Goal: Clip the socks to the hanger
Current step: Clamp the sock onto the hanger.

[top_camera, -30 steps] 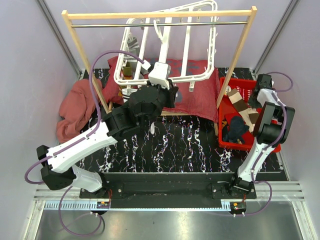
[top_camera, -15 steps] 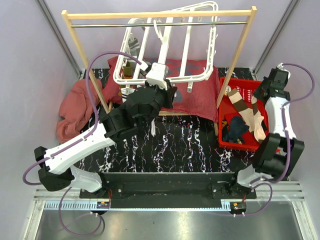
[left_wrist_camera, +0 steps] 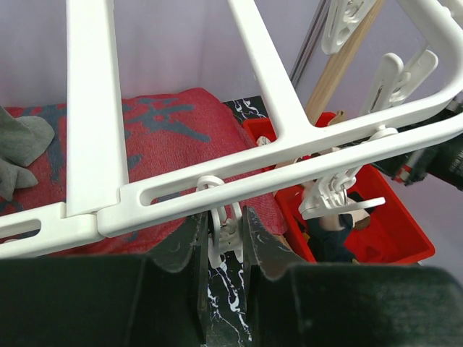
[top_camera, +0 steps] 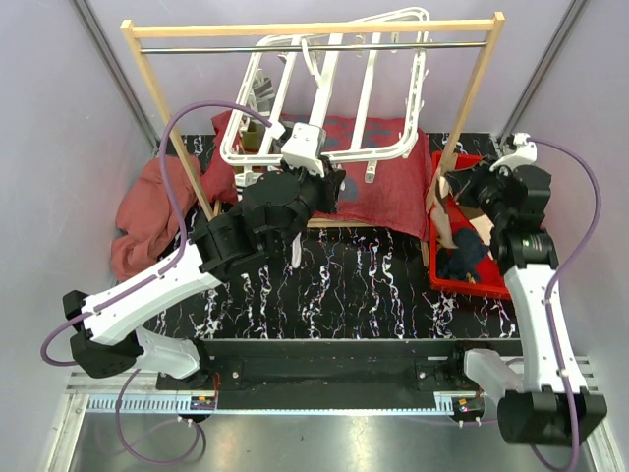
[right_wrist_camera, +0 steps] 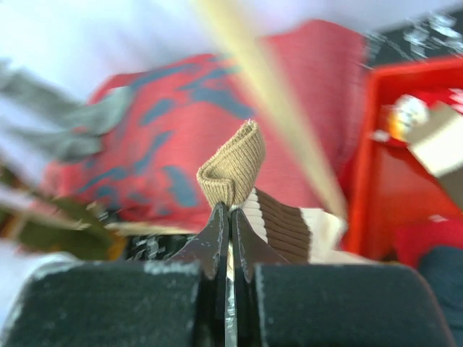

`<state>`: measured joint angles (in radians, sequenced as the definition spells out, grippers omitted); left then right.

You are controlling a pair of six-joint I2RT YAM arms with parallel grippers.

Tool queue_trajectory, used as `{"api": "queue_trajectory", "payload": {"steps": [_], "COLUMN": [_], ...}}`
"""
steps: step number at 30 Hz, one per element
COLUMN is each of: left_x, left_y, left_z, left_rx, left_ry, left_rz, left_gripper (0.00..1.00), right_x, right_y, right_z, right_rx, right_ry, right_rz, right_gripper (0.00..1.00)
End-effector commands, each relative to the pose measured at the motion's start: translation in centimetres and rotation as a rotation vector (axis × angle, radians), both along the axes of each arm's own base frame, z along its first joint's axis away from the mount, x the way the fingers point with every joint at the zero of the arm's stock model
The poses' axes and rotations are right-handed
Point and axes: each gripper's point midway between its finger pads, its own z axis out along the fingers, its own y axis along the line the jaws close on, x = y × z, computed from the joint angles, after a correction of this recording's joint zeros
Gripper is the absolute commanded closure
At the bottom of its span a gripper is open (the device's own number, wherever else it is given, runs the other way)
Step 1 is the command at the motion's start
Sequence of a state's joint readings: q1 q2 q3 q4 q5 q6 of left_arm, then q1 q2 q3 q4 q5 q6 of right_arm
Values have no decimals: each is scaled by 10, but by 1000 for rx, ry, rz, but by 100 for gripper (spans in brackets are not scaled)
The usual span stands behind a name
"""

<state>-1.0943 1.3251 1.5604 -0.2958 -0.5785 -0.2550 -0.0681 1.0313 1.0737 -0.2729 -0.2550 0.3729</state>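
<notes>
One sock (right_wrist_camera: pixel 239 170), beige-brown striped, pinched in the closed right gripper (right_wrist_camera: pixel 230 217), has been lifted from the bin (left_wrist_camera: pixel 401 228) to beside the hanger's (left_wrist_camera: pixel 304 137) right edge. Left gripper (left_wrist_camera: pixel 226 233) unchanged, clamped on a clip (left_wrist_camera: pixel 217 242) under the hanger's near bar.

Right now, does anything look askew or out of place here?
The white hanger hangs steeply tilted from the wooden rail frame, not level; the left tool pinches one of its clips at the low near edge.
</notes>
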Motion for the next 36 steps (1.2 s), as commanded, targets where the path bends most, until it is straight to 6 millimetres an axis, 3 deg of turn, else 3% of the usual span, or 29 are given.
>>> {"api": "queue_trajectory", "payload": {"steps": [1, 6, 9, 13, 27, 36], "left_x": [-1, 0, 0, -2, -7, -8], "left_y": [4, 0, -4, -10, -23, -30], "left_z": [35, 40, 41, 39, 31, 28], "left_rx": [-91, -109, -123, -137, -167, -172], "left_ry": [-43, -41, -34, -21, 16, 30], "left_rz": [5, 3, -12, -31, -84, -102], "left_gripper": [100, 100, 100, 100, 100, 100], "right_x": [-34, -82, -104, -118, -123, -124], "right_y": [45, 99, 123, 146, 195, 207], "right_z": [47, 56, 48, 37, 64, 75], "right_rx": [23, 33, 32, 53, 130, 147], "right_ry": [-193, -257, -260, -247, -385, -423], "right_rz": [203, 475, 607, 710, 840, 870], "right_gripper": [99, 100, 100, 100, 99, 99]}}
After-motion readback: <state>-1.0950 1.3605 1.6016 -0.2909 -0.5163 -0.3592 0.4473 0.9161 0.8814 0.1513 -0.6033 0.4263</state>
